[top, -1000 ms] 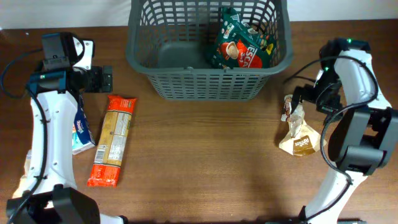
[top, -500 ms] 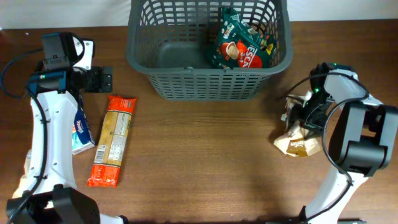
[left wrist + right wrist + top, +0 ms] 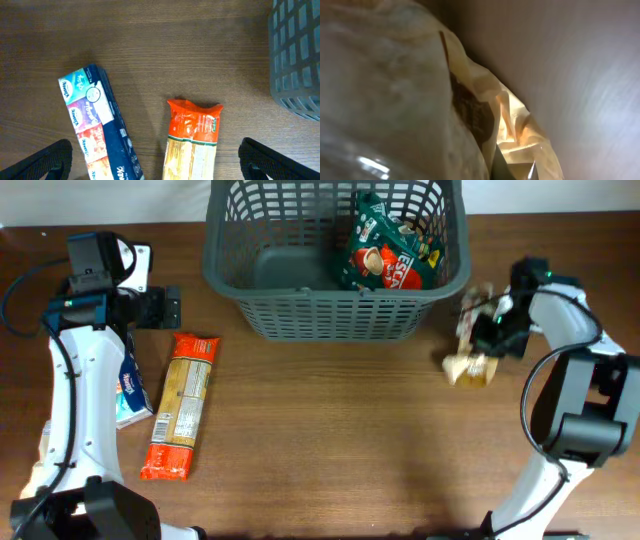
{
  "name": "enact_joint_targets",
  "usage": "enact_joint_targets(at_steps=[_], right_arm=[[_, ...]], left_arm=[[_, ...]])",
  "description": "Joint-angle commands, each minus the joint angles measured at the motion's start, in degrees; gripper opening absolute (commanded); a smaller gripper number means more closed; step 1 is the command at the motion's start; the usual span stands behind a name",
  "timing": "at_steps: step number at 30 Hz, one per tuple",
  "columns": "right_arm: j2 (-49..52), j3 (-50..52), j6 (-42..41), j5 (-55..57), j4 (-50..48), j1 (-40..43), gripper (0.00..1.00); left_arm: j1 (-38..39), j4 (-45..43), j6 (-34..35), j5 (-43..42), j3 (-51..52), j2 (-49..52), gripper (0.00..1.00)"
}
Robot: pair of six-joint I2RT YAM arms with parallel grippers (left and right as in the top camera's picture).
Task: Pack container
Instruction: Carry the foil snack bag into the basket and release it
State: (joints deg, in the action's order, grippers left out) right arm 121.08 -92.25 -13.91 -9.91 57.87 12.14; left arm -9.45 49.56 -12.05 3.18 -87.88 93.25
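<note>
Overhead, you have a brown wood table (image 3: 330, 440) edged by a white strip. The container (image 3: 300, 320) sits just left of your right gripper (image 3: 487, 330), which is clamped on a tan packet (image 3: 470, 365). Your left gripper (image 3: 170, 308) gapes wide, holding nothing, with the pasta packet (image 3: 182, 405) beneath it.

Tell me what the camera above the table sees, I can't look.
The right gripper holds a tan packet beside a grey basket with a green packet inside. On the left, an orange pasta packet and a blue tissue pack lie on the table near the open left gripper.
</note>
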Motion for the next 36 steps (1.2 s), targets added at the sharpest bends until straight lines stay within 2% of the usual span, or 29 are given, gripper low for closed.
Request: enact_joint_targets(at_steps=[1, 3, 6, 9, 13, 16, 18, 21, 24, 26, 31, 32, 33, 34, 35, 36], right_arm=[[0.6, -10.3, -0.1, 5.5, -2.7, 3.7, 0.04], [0.6, -14.6, -0.8, 5.4, -4.9, 4.9, 0.04], [0.6, -23.6, -6.6, 3.1, -9.6, 6.4, 0.04], [0.6, -31.3, -9.5, -7.2, -15.7, 6.1, 0.04], [0.6, -38.8, -19.0, -22.6, -32.2, 3.2, 0.03], [0.6, -43.3, -25.9, -30.7, -48.4, -2.8, 0.04], [0.6, -44.4, -26.0, -33.1, -52.4, -7.0, 0.04], [0.6, -44.3, -23.4, -34.5, -50.7, -15.3, 0.04], [0.8, -43.9, -14.7, -33.5, -43.0, -22.1, 0.04], [1.3, -43.9, -4.7, -28.1, -33.5, -28.3, 0.04], [2.8, -43.9, 7.4, -14.3, -20.4, -35.5, 0.04], [3.3, -43.9, 9.5, -12.1, -17.8, -36.7, 0.13], [3.5, -43.9, 10.1, -11.8, -16.8, -37.0, 0.36], [3.7, -43.9, 10.6, -11.9, -15.7, -37.2, 0.63], [3.8, -43.9, 10.7, -11.9, -15.0, -37.2, 1.00], [3.8, -43.9, 10.7, -11.9, -13.1, -37.0, 0.99]], left_arm=[[-0.1, -0.1, -1.2, -0.4, -0.3, 0.3, 0.99], [-0.1, -0.1, -1.2, -0.4, -0.3, 0.3, 0.99], [-0.1, -0.1, -1.1, -0.4, -0.3, 0.3, 0.99], [-0.1, -0.1, -1.1, -0.4, -0.3, 0.3, 0.99], [-0.1, -0.1, -1.1, -0.4, -0.3, 0.3, 0.99], [-0.1, 0.0, -1.1, -0.4, -0.3, 0.3, 0.99], [-0.1, 0.0, -1.1, -0.4, -0.3, 0.3, 0.99], [-0.1, 0.0, -1.1, -0.4, -0.3, 0.3, 0.99], [-0.1, 0.0, -1.1, -0.4, -0.3, 0.3, 0.99], [-0.1, -0.1, -1.1, -0.4, -0.3, 0.3, 0.99], [-0.1, 0.0, -1.1, -0.4, -0.3, 0.3, 0.99], [-0.1, 0.0, -1.2, -0.4, -0.3, 0.3, 0.99], [-0.1, 0.0, -1.1, -0.4, -0.3, 0.3, 0.99], [-0.1, 0.0, -1.2, -0.4, -0.3, 0.3, 0.99], [-0.1, -0.1, -1.1, -0.4, -0.3, 0.3, 0.99], [-0.1, -0.1, -1.2, -0.4, -0.3, 0.3, 1.00]])
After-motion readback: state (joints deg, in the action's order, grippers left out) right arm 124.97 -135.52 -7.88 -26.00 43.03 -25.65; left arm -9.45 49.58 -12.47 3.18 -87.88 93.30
